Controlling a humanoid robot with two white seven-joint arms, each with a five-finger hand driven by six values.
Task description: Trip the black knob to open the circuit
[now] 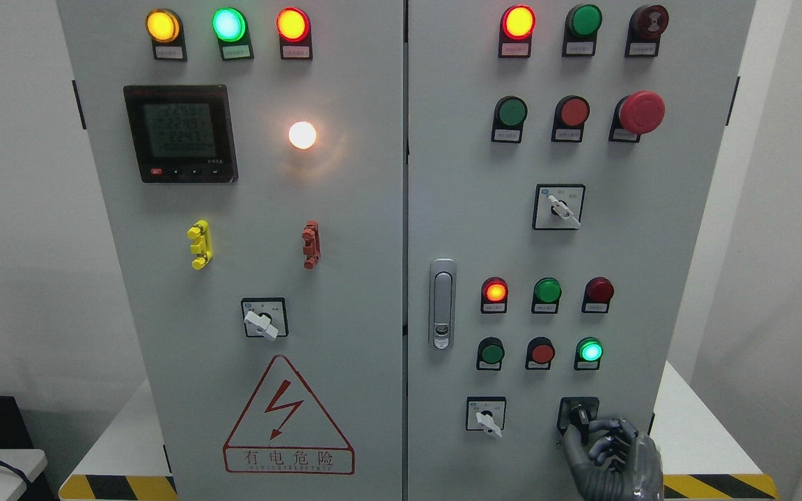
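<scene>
Fingers (606,445) of the right hand (613,456), dark grey metal, curl around the black knob (580,419) at the near bottom right of the cabinet (373,278), pinching it between thumb and fingertips. The arm rises from the bottom edge at the right. The knob sits low on the right door, in a black square plate, just right of a white-handled switch (486,417). Yellow and black striped tape (721,483) marks the base edge on either side of the cabinet.

Above the knob come two rows of small round buttons and lamps: a glowing green lamp (590,350) directly over it, and a lit red lamp (495,291) higher and to the left. A silver door latch (442,304) stands near the seam between the two doors.

On the left door there is a red-outlined lightning warning triangle (288,417), another white switch (262,320) above it, then a yellow clip (200,244) and a red clip (311,244). Higher still are a dark display meter (179,133) and a bright white lamp (302,135). At the far top right of the cabinet a big red mushroom button (641,111) juts out.
</scene>
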